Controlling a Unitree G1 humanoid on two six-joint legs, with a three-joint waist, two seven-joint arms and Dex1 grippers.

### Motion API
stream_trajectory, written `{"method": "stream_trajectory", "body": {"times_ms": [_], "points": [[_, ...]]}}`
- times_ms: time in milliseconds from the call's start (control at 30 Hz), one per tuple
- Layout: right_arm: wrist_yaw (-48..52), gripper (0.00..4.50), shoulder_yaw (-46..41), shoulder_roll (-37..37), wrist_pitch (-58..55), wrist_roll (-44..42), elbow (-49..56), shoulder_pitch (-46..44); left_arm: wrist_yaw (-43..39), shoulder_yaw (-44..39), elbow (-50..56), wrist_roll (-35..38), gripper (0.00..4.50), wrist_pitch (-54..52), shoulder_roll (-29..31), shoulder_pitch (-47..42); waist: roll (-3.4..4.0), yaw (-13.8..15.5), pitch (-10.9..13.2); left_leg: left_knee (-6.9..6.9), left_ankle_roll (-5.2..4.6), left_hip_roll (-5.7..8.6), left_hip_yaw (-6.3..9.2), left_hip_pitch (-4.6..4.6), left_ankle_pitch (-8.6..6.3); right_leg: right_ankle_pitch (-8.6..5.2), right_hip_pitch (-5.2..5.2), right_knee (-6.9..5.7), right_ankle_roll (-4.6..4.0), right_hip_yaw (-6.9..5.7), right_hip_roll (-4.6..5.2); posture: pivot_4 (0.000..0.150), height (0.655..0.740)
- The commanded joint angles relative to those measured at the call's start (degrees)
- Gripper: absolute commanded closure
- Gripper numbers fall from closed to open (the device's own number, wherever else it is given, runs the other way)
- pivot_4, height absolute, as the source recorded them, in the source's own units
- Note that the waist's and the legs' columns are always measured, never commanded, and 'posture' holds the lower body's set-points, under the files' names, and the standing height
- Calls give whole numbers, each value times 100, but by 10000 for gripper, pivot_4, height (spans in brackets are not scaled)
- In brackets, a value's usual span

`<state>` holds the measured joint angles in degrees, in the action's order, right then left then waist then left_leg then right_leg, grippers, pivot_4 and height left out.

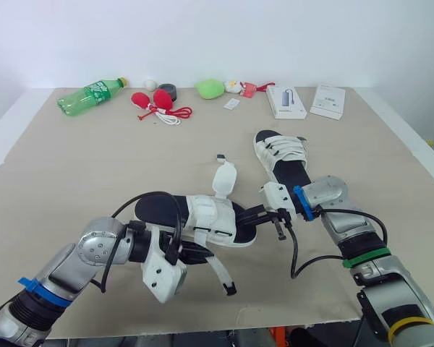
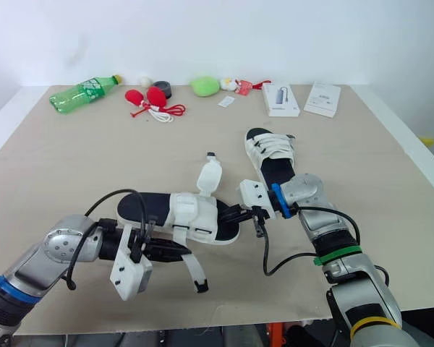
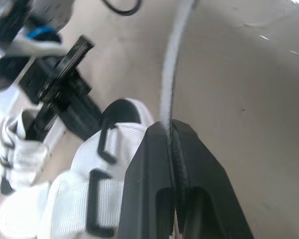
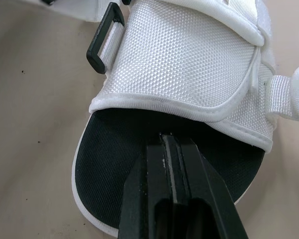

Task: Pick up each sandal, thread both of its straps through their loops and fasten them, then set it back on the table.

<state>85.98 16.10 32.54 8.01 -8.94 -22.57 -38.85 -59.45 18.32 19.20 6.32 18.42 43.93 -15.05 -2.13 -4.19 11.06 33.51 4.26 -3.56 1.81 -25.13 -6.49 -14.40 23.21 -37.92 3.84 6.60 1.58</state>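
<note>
An unfastened white sandal with a black sole [image 1: 202, 213] lies mid-table between both grippers. My left gripper [image 1: 202, 253] is shut on one of its straps [image 1: 220, 275], a thin white band pinched between the fingers [image 3: 154, 164]; its free end trails toward the table's front edge. The other strap [image 1: 224, 179] stands up loose. Black loops [image 3: 107, 142] sit on the sandal's side. My right gripper [image 1: 249, 215] is shut with nothing in it, its tips resting on the sandal's sole at one end [image 4: 114, 149]. A second sandal [image 1: 282, 155] lies just beyond, straps laid across it.
Along the back edge lie a green bottle [image 1: 90, 95], red objects with a cord [image 1: 155, 101], a green pouch [image 1: 210, 88] and two white boxes [image 1: 286, 101]. The table's front edge [image 1: 224, 318] runs close below the held strap.
</note>
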Motion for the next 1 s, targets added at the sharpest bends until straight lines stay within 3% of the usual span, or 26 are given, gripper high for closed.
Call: {"method": "stream_trajectory", "body": {"times_ms": [33,267,433,767,1000], "points": [[28,45000,78,93,-11,174,-59,49,75,-345,464,1007,44066,-1165,4,92,0,0,0,0,0,0,0,0,0,-1,0,-2,1,0,0,1500,7400],[21,45000,82,77,17,188,-94,26,255,-902,1011,3050,44066,-3728,48,194,0,-1,0,5,0,0,3,2,0,-1,-2,-5,2,0,-2,1500,7400],[18,45000,69,85,48,199,-130,-1,794,-1532,515,4382,44066,-5138,-266,-126,0,-1,0,12,0,0,8,1,0,-1,-3,-7,3,-3,-4,1500,7400],[4,45000,37,121,96,203,-146,-17,1391,-1769,-378,4180,44066,-5562,-972,-587,-1,-3,0,17,2,0,13,0,1,2,-4,-9,7,-4,-11,1500,7400],[-23,45000,25,118,142,201,-155,-10,1273,-1682,-583,3938,44066,-5528,-1252,-930,-2,-2,-1,19,3,1,14,-1,1,4,-5,-9,8,-4,-12,1500,7400]]}}
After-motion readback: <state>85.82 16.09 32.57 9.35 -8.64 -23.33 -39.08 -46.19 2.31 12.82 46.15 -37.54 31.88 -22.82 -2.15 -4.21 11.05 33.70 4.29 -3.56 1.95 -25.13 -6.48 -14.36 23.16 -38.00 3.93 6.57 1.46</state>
